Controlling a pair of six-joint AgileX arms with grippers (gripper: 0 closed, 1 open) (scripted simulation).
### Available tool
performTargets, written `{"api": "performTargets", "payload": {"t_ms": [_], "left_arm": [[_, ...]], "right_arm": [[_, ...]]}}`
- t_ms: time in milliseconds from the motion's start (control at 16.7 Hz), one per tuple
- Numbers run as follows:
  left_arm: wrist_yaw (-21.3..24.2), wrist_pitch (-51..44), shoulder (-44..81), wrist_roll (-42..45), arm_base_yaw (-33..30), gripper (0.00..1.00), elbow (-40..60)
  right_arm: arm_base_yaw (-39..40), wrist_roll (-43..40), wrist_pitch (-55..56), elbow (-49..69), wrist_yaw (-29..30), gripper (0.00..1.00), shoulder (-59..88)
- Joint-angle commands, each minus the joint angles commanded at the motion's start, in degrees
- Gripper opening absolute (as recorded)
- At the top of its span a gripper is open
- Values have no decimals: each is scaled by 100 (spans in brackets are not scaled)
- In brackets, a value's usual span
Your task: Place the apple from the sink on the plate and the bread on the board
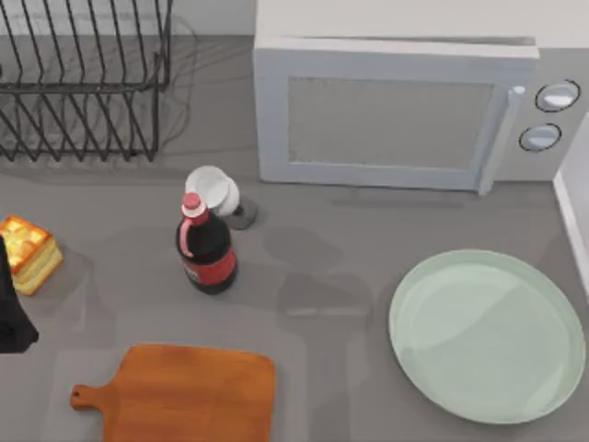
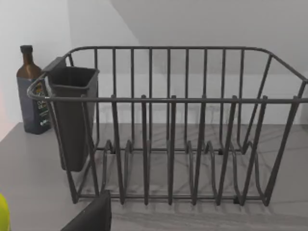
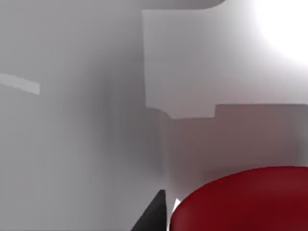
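my left gripper (image 1: 14,318) sits just near-side of the bread (image 1: 29,251), board (image 1: 184,391) off to its right, can't tell its grip

You have the dish rack (image 1: 83,78) at the table's (image 1: 350,230) far left, the microwave (image 1: 396,115) to its right. The bread (image 1: 29,253) lies at the left edge, the board (image 1: 184,396) nearer you, the plate (image 1: 488,336) right, the cola bottle (image 1: 206,249) between.

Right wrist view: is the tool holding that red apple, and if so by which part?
Cannot be told. The apple sits close against the right tool, but no grip on it can be made out.
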Motion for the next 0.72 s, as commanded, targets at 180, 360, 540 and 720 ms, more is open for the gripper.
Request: {"api": "performTargets", "payload": {"t_ms": [180,360,540,720], "left_arm": [[0,0,0,0,0,100,0],[0,0,0,0,0,100,0],[0,0,0,0,0,100,0],[0,0,0,0,0,100,0]], "right_arm": [[-3,-7,-759,277,-5,0,-391],[-3,-12,-1412,544,-9,0,-803],[-2,-13,-1544,601,-12,0,-919],[2,-2,-1530,589,-14,0,-898]]}}
